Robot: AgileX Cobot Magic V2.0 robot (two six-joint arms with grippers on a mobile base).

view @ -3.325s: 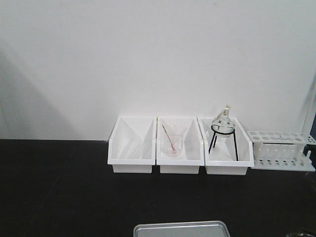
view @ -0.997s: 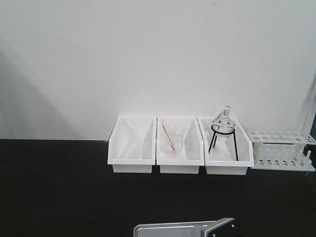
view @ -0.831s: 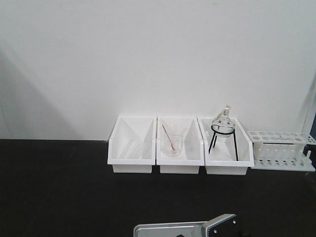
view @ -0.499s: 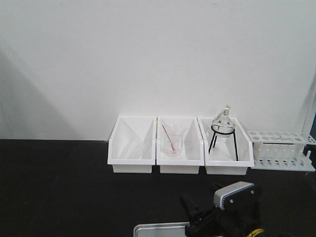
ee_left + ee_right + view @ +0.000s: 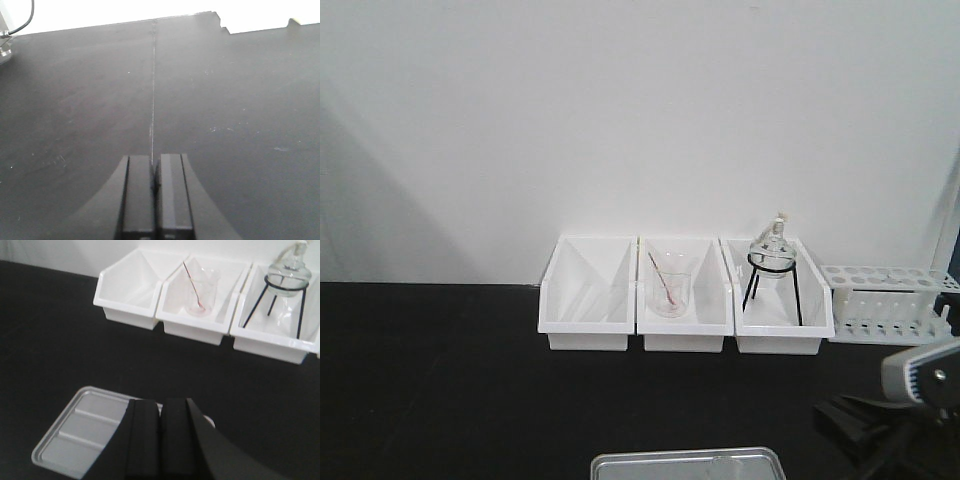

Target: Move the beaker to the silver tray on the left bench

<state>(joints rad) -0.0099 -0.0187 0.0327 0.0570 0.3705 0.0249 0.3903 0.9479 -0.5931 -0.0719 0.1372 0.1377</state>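
The silver tray (image 5: 660, 466) lies at the front edge of the black left bench (image 5: 440, 380). A faint clear round shape, the beaker (image 5: 725, 462), shows in the tray's right part. My right gripper (image 5: 830, 418) is low at the right, well clear of the tray. In the right wrist view it (image 5: 160, 407) is shut and empty. Its fingers (image 5: 146, 440) cover the right end of the tray (image 5: 75, 435) and hide the beaker. My left gripper (image 5: 155, 167) is shut and empty over bare black worktop (image 5: 225, 90).
Three white bins (image 5: 588, 295) stand at the back wall. The middle bin holds a beaker with a pink rod (image 5: 671, 290). The right bin holds a flask on a black wire stand (image 5: 772, 262). A white test-tube rack (image 5: 890, 305) stands at the far right.
The right arm came in over the tray's right end, then rose and swung away to the right. A faint clear shape now sits in the tray.
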